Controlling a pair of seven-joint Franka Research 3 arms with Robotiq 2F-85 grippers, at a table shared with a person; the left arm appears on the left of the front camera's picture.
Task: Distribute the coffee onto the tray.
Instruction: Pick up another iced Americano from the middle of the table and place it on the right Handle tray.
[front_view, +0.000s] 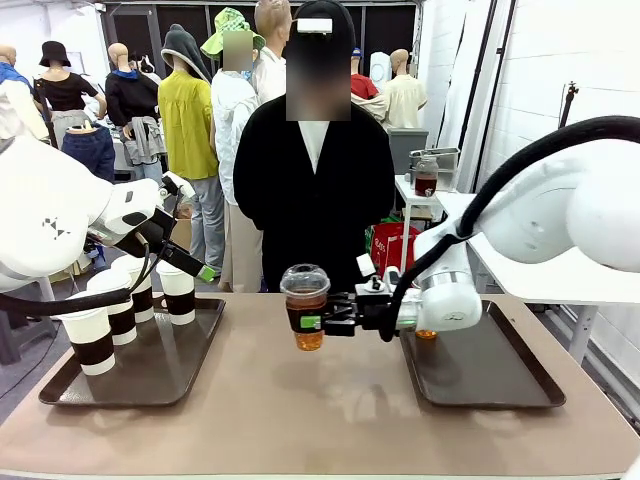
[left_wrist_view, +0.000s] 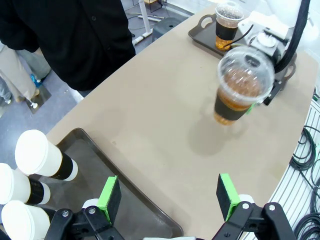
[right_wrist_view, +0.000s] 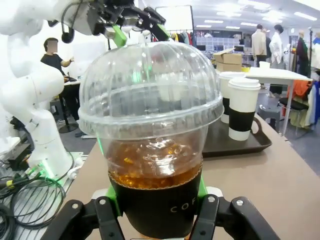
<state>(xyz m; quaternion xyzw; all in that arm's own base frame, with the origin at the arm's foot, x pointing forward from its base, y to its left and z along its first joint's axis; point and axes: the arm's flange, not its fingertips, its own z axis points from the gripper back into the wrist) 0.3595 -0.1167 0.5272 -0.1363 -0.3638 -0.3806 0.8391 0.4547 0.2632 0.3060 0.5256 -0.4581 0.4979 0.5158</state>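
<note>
A clear domed-lid coffee cup with amber drink and a dark sleeve hangs above the middle of the table, my right gripper shut on its sleeve. Another clear cup stands on the right tray, mostly hidden behind the right wrist in the front view. Several white lidded cups with brown sleeves stand on the left tray. My left gripper is open and empty above that tray's inner edge.
A person in black stands at the table's far edge, behind the held cup. The brown tabletop between the two trays is bare. Cables hang off the table's robot side.
</note>
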